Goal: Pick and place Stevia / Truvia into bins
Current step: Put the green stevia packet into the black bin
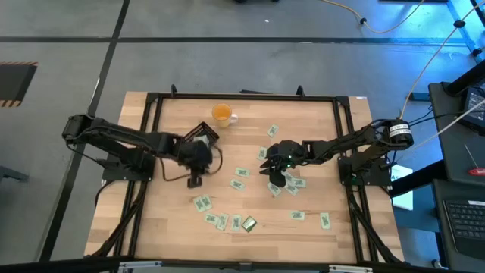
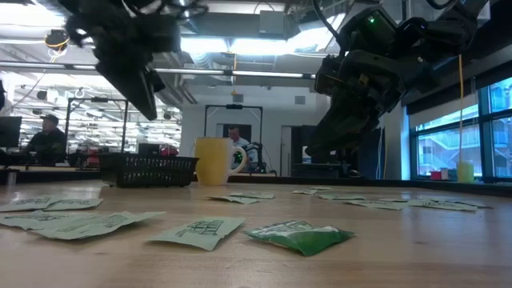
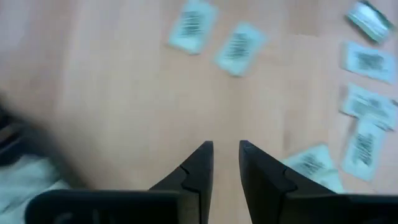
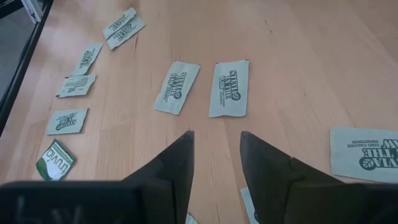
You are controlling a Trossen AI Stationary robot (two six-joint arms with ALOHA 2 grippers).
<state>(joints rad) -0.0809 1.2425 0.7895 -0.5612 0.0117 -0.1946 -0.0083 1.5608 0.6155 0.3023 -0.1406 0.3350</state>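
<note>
The left gripper point(image 1: 195, 180) hangs above the wooden table point(image 1: 174, 220), its two fingers point(image 3: 198, 171) a narrow gap apart with nothing between them and bare wood beneath. The black tray point(image 1: 203, 134) sits just behind this gripper, toward the far edge, and the orange cup point(image 1: 221, 114) stands a little beyond the tray; from table height the tray point(image 2: 150, 170) and cup point(image 2: 214, 161) appear side by side. Several Stevia sachets point(image 1: 202, 202) lie flat on the table just in front of the left gripper, and one darker green packet point(image 1: 248, 224) lies among the nearest ones. Further right, the right gripper point(image 1: 276, 180) is held over the middle of the table with its fingers point(image 4: 177, 165) spread apart and empty. Two sachets point(image 4: 229, 88) lie side by side immediately ahead of its fingertips, and more point(image 1: 295, 183) are scattered around and beyond it toward the right side of the table. A pale sachet can be made out inside the tray.
</note>
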